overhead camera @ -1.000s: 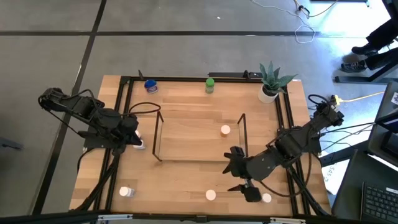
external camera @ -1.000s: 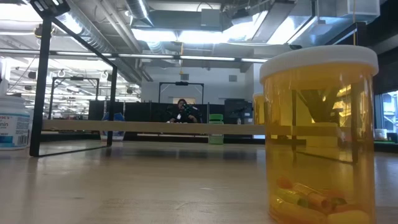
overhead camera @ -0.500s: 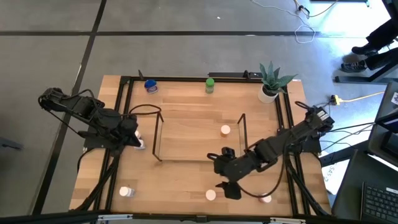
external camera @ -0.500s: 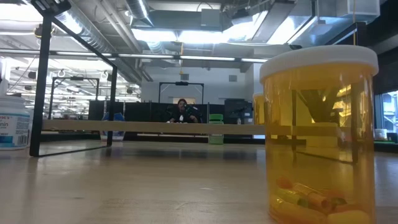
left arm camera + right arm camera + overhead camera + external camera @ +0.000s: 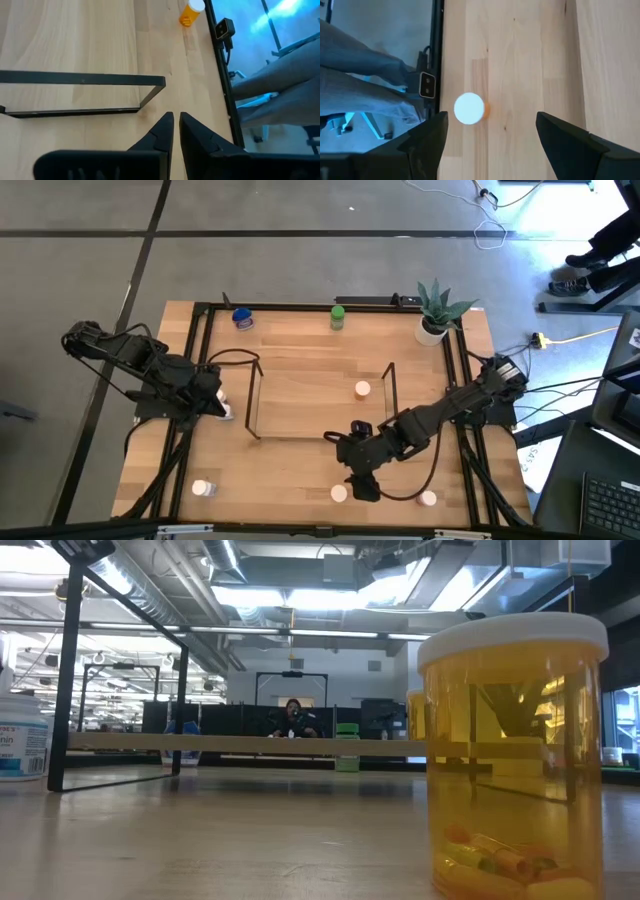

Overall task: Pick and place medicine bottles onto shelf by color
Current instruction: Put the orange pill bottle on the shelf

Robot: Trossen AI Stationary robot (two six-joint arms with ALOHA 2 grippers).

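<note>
At the left edge of the table point(image 5: 300, 345) the left gripper point(image 5: 222, 408) is seen resting, its fingers point(image 5: 165, 131) pressed together with nothing between them, just beside the left upright end of the shelf point(image 5: 255, 395). A white-capped bottle point(image 5: 204, 489) is found standing near the front left corner, and a blue-capped bottle point(image 5: 241, 318) is placed at the back left, outside the wire frame. Further right along the back edge a green-capped bottle point(image 5: 338, 316) is seen standing. Inside the shelf, close to its right upright end, an orange bottle with a white cap point(image 5: 362, 389) is set on the wood. In front of the shelf, near the table's front edge, a second orange bottle point(image 5: 340, 493) is seen upright; the right gripper point(image 5: 352, 463) is held above it with its fingers point(image 5: 567, 137) spread wide, and in the right wrist view the bottle's white cap appears between them but apart from both. A third white-capped bottle point(image 5: 428, 499) is placed further right along the front edge. At the back right corner a potted plant point(image 5: 437, 310) is seen. In the low view an orange bottle fills the right foreground, and whether it is the one under the gripper cannot be told
</note>
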